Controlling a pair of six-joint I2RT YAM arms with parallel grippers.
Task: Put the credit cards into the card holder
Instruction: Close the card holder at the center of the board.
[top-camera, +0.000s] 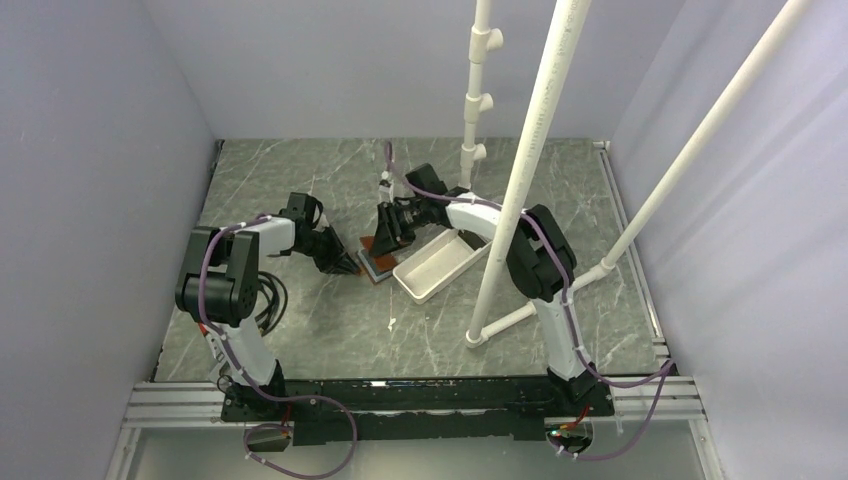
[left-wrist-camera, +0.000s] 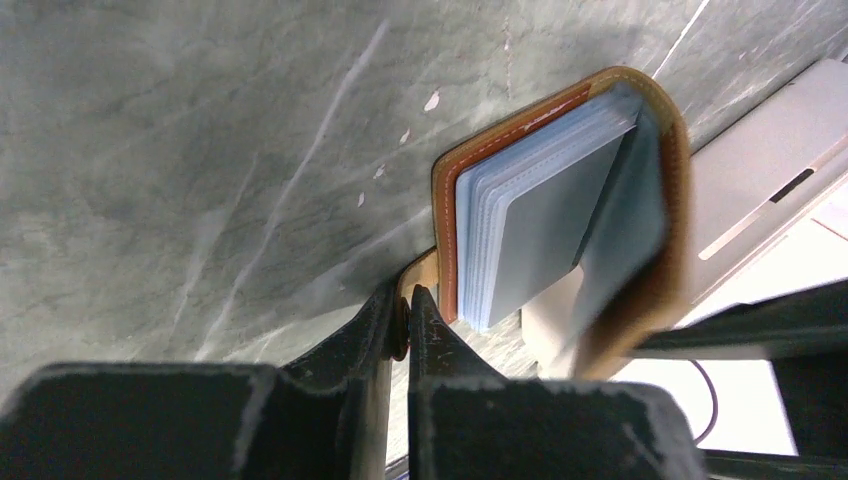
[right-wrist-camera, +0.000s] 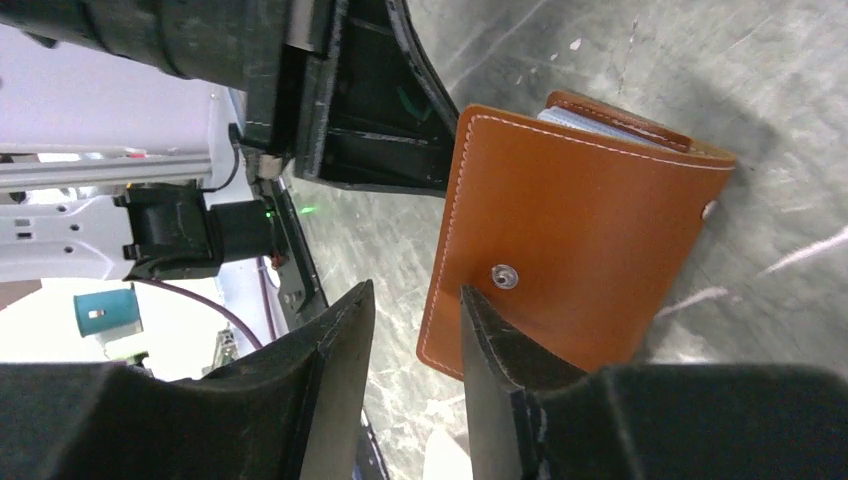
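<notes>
**Obs. 1 – L gripper** (left-wrist-camera: 405, 312): fingers closed tight on a small leather tab at the near edge of the card holder (left-wrist-camera: 447, 235). No gap seen betw. the tips. Serves as anchor.

**Obs. 2 – R gripper** (right-wrist-camera: 415, 345): jaws parted, nothing clamped. The lower corner of the holder's tan outer cover sits in the gap. One finger overlaps the cover just below the snap stud (right-wrist-camera: 503, 275). The other stands clear of the stitched edge, w/ table (right-wrist-camera: 395, 250) showing between.

**Obs. 3 – Location:** holder lies on the table, mid-field, betw. the two grippers and hard by the near-left end of the white tray (top-camera: 440, 264). Contact w/ tray can't be confirmed. L gripper is on its left side, R gripper on its far side.

**Obs. 4 – Contents:** L wrist view shows the cover lifted, blurred, over a stack of pale blue leaves w/ a grey card (left-wrist-camera: 540, 225) on top. A sleeve rather than a card can't be ruled out. No loose credit cards made out in any view.

**Key relation:** cover's stitched free edge runs approx. parallel to the R fingers, so the jaws straddle the corner, not the mid-edge. R arm is the one placed to push that edge down; L is committed.

**Assessment:** step in hand looks like closing the cover. Next move prob. needs the R jaws to push the cover down shut, while the L jaws let go of the tab. Risk: the contact is shallow and the leather may slip.
</notes>
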